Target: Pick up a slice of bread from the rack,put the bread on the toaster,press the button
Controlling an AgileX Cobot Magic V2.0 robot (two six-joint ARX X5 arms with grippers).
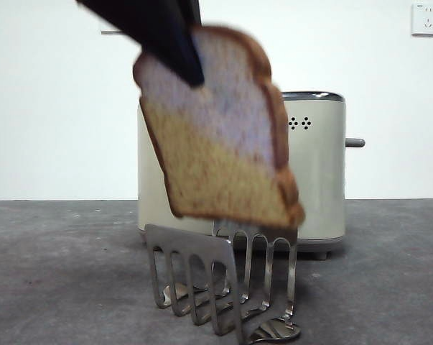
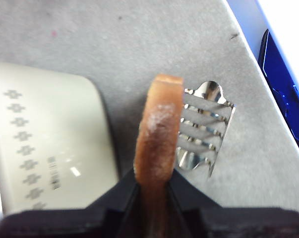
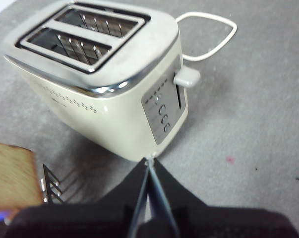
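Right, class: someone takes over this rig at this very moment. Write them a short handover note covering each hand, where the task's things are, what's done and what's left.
Left hand: shut on the slice of bread, holding it tilted in the air above the rack.
Right hand: jaws together, holding nothing, waiting near the toaster's control side.
Done: bread lifted clear of the rack.
Left: put the bread in a slot on top of the toaster, both look empty, then press the button, the lever on its narrow side.

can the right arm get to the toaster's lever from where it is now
Probably yes. The right gripper, jaws shut and empty, hangs near the toaster's narrow side, and nothing lies between it and the lever. The left gripper holds the bread elsewhere.
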